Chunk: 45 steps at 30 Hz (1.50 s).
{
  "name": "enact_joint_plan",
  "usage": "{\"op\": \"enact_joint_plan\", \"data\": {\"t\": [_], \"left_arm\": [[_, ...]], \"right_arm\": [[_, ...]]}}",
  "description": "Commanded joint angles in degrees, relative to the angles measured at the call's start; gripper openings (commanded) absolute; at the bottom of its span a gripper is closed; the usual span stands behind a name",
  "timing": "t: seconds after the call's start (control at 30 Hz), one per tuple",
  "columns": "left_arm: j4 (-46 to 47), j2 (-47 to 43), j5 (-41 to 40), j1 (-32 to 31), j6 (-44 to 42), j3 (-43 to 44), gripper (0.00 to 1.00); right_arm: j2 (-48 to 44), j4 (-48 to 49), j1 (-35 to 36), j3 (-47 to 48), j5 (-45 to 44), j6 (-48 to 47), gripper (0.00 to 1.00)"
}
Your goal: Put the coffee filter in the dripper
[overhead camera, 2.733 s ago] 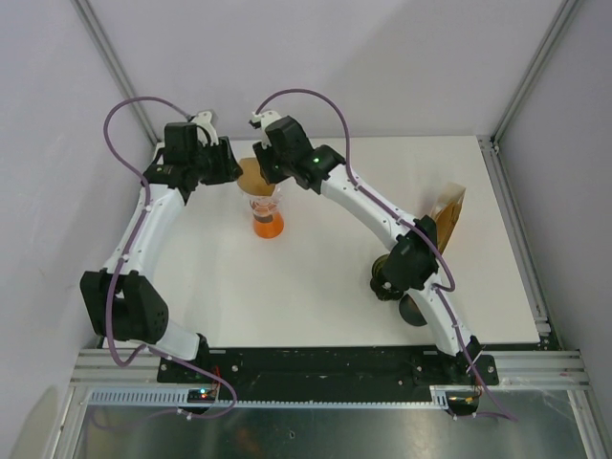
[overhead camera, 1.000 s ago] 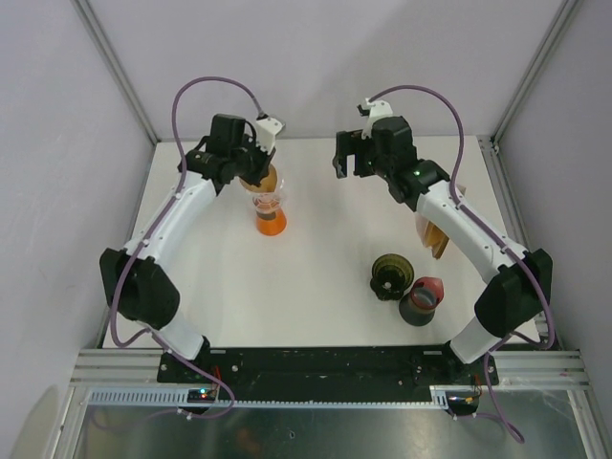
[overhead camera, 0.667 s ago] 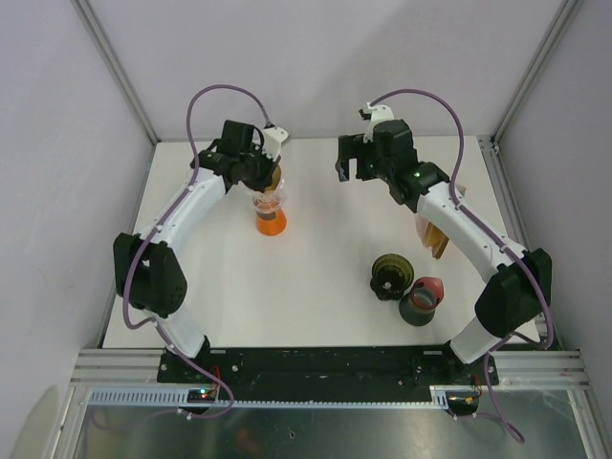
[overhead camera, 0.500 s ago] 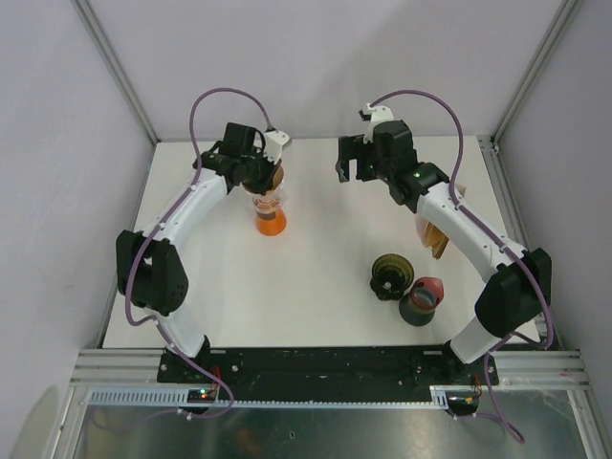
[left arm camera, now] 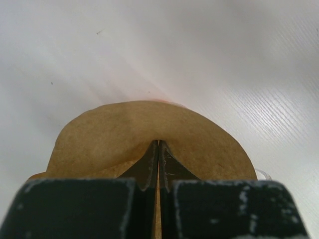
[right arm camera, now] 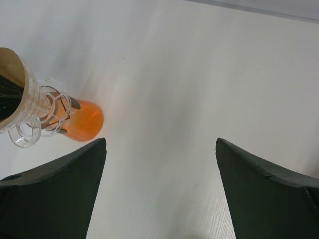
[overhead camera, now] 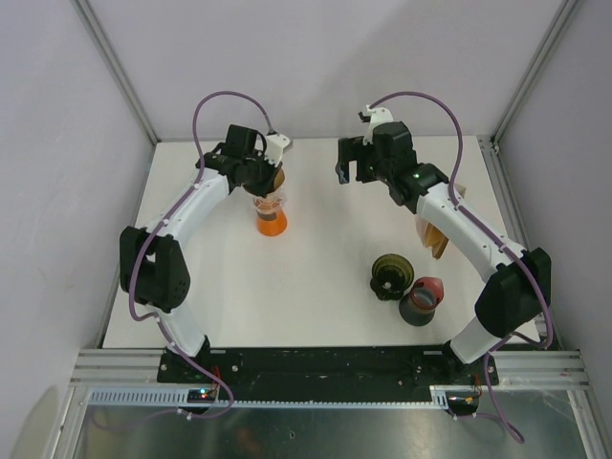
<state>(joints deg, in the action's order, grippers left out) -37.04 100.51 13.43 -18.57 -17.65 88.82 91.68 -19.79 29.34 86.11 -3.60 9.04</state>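
— Where is the coffee filter?

— Pinched in the left gripper. The wrist view shows both fingers pressed flat together on the brown paper, with no gap between them. The rounded edge of the paper fans out past the tips.

— And where is the dripper?

— Toward 11 o'clock from the middle of the surface. It is a clear ribbed cone that stands upright on an orange flask. From above, the left gripper is right over its mouth.

— Is the paper inside the cone?

— Partly, at least. The right wrist view shows the filter lining the mouth of the dripper, with the dark fingers going down into it. I cannot tell how deep it sits. From above, only a small brown patch of the filter shows beside the gripper.

— What about the other arm?

— The right gripper is at about 1 o'clock, well apart from the dripper. In its own view the right gripper is spread wide, with only bare surface between the fingers. The orange flask lies off toward 9 o'clock in that view.

— Anything else around?

— A stack of brown filters stands at 3 o'clock, by the right arm. A dark cup and a red-rimmed cup sit just beside each other at about 5 o'clock.
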Motion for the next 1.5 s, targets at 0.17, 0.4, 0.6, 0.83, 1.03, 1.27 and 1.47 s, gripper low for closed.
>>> {"op": "enact_joint_plan", "data": {"t": [0.17,0.4,0.6,0.83,1.03,1.27,1.47], "left_arm": [[0.63,-3.57,1.19,0.2,-0.83,1.65,0.0],[0.49,-4.73,1.27,0.2,-1.11,2.15,0.0],[0.09,-5.05,0.79,0.13,-1.46,3.06,0.0],[-0.42,-4.6,0.72,0.2,-1.9,3.48,0.01],[-0.94,-2.38,0.81,0.2,-2.54,2.05,0.0],[-1.02,-1.1,0.77,0.18,-2.74,1.73,0.0],[-0.97,-1.18,1.27,0.15,-2.56,2.1,0.0]], "right_arm": [[-0.76,1.35,-0.18,0.19,0.5,0.42,0.96],[-1.01,1.39,-0.09,0.2,0.52,0.4,0.96],[-1.19,1.28,-0.08,0.19,0.61,0.15,0.96],[-1.28,1.15,-0.03,0.2,0.57,0.04,0.96],[-1.56,1.16,-0.04,0.18,0.46,-0.09,0.96],[-1.09,3.1,0.65,0.25,2.12,1.21,0.98],[3.86,10.61,5.09,3.64,11.54,4.73,0.98]]}}
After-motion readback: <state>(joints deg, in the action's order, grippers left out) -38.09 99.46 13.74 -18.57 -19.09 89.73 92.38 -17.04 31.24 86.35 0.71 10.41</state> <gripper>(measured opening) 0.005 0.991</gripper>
